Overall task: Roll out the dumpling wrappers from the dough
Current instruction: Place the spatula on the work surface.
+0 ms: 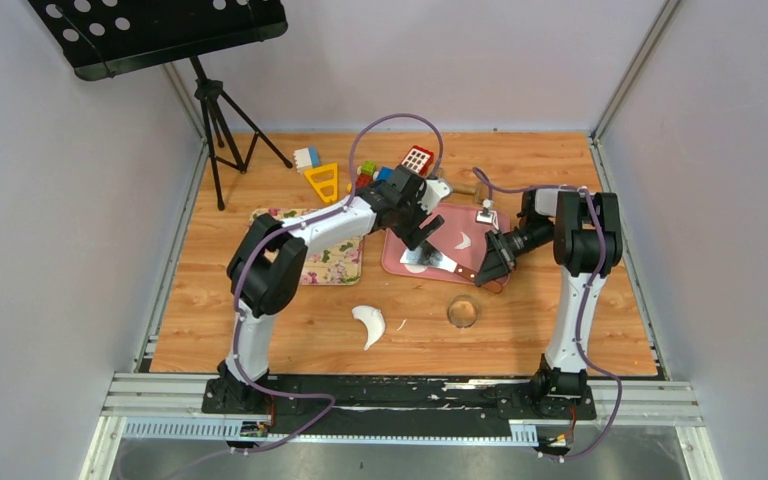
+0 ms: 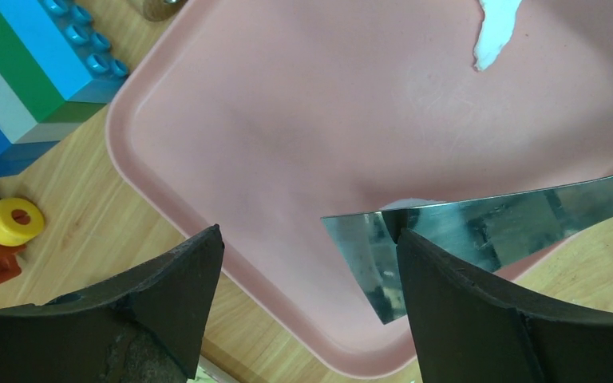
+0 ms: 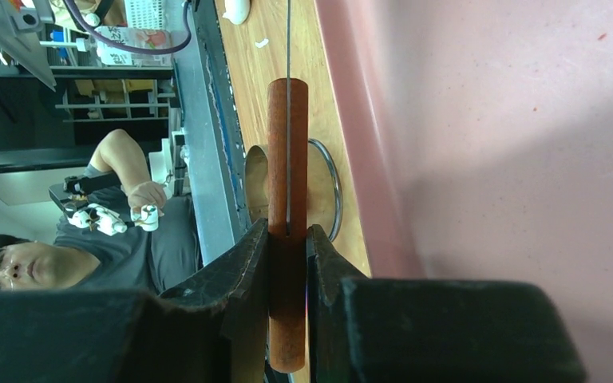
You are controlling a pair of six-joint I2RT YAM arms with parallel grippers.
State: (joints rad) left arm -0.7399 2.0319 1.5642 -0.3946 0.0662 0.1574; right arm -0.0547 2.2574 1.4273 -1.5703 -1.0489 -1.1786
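A pink tray (image 1: 396,262) lies mid-table. My right gripper (image 1: 493,266) is shut on the wooden handle (image 3: 287,152) of a metal scraper, whose blade (image 1: 438,262) lies flat over the tray's near edge. A sliver of white (image 2: 412,203) shows at the blade's far edge. My left gripper (image 2: 307,239) hovers open and empty over the tray, right finger above the blade (image 2: 519,215). A white crescent dough scrap (image 1: 463,240) lies on the tray and shows in the left wrist view (image 2: 496,28). A larger dough crescent (image 1: 368,323) lies on the table. A round wrapper shows partly under the blade.
A small metal ring (image 1: 463,312) stands on the table in front of the tray, also in the right wrist view (image 3: 327,191). A floral cloth (image 1: 332,260) lies left of the tray. Toy blocks (image 1: 365,172) sit behind it. A tripod (image 1: 218,125) stands back left.
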